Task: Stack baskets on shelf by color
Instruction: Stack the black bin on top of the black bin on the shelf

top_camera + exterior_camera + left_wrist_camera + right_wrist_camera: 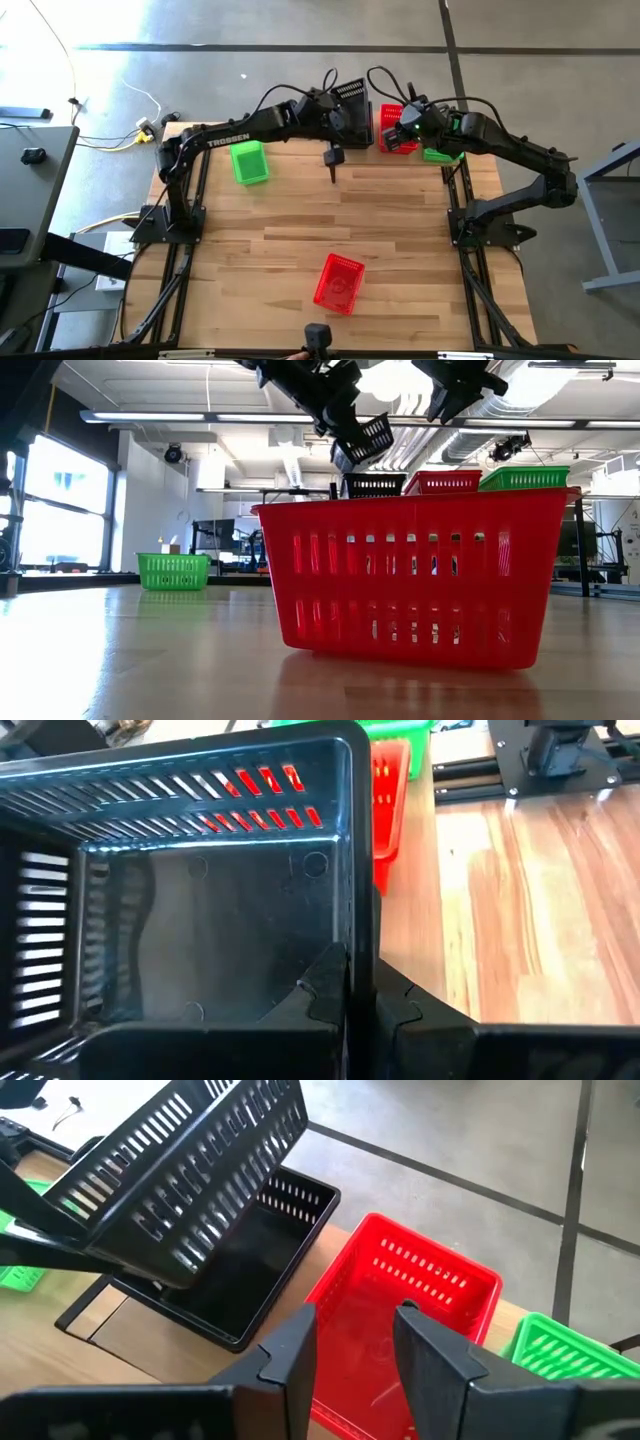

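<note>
Left claw (pixel 358 995): closed on the wall of a black basket (pixel 190 1175), held tilted above the black basket on the shelf (pixel 235 1265).
Right claw (pixel 355 1345): open, empty, above the shelf's red basket (pixel 400 1320).
Done: black, red and green stacks (pixel 522 478) started on the shelf (pixel 90 1315).
Left: green basket (pixel 249 162) and red basket (pixel 338 282) on the surface (pixel 400 250).

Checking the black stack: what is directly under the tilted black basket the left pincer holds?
Under the held black basket, gripped by the left pincer, sits another black basket on the shelf, open and seemingly empty. Its nearer part is covered.
</note>
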`<control>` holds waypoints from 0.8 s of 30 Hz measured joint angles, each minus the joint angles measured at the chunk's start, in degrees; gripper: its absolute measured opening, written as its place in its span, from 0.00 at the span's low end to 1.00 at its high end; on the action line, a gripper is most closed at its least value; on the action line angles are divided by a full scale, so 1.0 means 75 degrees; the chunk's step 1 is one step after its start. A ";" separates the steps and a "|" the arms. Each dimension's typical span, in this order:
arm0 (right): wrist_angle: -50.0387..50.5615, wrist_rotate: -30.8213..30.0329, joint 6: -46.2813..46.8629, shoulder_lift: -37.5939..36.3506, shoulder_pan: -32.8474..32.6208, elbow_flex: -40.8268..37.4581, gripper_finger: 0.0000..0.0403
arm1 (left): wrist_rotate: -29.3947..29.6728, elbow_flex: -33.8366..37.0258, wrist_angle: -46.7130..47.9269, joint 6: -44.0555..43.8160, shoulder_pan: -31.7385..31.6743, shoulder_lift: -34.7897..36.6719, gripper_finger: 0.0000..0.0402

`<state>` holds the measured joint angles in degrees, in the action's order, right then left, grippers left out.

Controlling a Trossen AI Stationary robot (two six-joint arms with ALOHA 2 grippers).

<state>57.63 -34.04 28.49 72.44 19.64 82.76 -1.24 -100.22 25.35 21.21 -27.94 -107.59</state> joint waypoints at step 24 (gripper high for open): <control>-0.0003 0.0015 0.0006 0.0003 0.0000 0.0000 0.29 | 0.0019 0.0000 0.0059 0.0055 -0.0020 -0.0414 0.00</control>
<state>57.60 -33.93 28.53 72.47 19.64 82.76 -1.09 -100.22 25.79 21.63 -28.10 -110.69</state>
